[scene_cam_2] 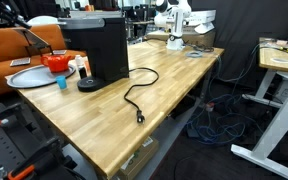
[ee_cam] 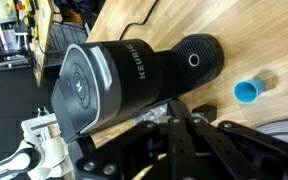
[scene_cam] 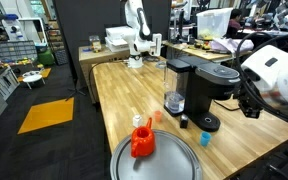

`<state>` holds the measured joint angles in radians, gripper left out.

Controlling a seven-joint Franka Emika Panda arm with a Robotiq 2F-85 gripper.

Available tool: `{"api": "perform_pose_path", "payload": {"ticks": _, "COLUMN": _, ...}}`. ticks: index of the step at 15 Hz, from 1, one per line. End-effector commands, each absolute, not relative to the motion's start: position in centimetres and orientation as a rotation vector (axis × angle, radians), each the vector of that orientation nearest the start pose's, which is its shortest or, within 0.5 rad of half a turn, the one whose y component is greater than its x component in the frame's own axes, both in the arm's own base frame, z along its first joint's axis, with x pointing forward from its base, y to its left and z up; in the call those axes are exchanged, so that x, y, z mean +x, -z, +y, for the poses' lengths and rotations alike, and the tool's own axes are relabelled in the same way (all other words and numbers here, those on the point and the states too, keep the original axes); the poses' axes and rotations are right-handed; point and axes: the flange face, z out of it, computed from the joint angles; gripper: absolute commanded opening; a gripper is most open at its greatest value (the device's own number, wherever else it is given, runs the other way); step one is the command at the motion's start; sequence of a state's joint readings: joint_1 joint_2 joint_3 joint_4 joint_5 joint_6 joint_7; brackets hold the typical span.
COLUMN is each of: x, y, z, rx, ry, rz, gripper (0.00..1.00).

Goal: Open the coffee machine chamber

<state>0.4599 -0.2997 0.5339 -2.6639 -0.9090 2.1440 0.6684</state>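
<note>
The black coffee machine (scene_cam: 206, 88) stands on the wooden table in both exterior views (scene_cam_2: 94, 48). In the wrist view it lies across the picture (ee_cam: 134, 75), with its round drip base (ee_cam: 194, 60) to the right. Its chamber, the rounded top head (ee_cam: 84, 88), has its lid down. It also shows in an exterior view (scene_cam: 219, 74). My gripper (scene_cam: 247, 98) hovers just beside the head without touching it. In the wrist view its dark fingers (ee_cam: 177, 105) look pressed together and hold nothing.
A clear water tank (scene_cam: 174, 85) sits on the machine's side. A red vessel (scene_cam: 142, 140) stands on a round grey tray (scene_cam: 169, 162). A small blue cup (ee_cam: 247, 92) is near the base. A black power cable (scene_cam_2: 134, 95) trails across the table. A white arm (scene_cam: 139, 30) stands at the far end.
</note>
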Motion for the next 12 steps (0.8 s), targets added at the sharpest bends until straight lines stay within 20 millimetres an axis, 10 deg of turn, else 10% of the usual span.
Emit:
{"api": "perform_pose_path", "payload": {"ticks": 1, "x": 24.3, "y": -30.5, "z": 29.6, "rx": 2.085, "ry": -0.437, "rz": 0.977, "gripper": 0.00}}
{"api": "perform_pose_path", "payload": {"ticks": 12, "x": 28.4, "y": -30.1, "z": 24.4, "rx": 2.059, "ry": -0.389, "rz": 0.803, "gripper": 0.00}}
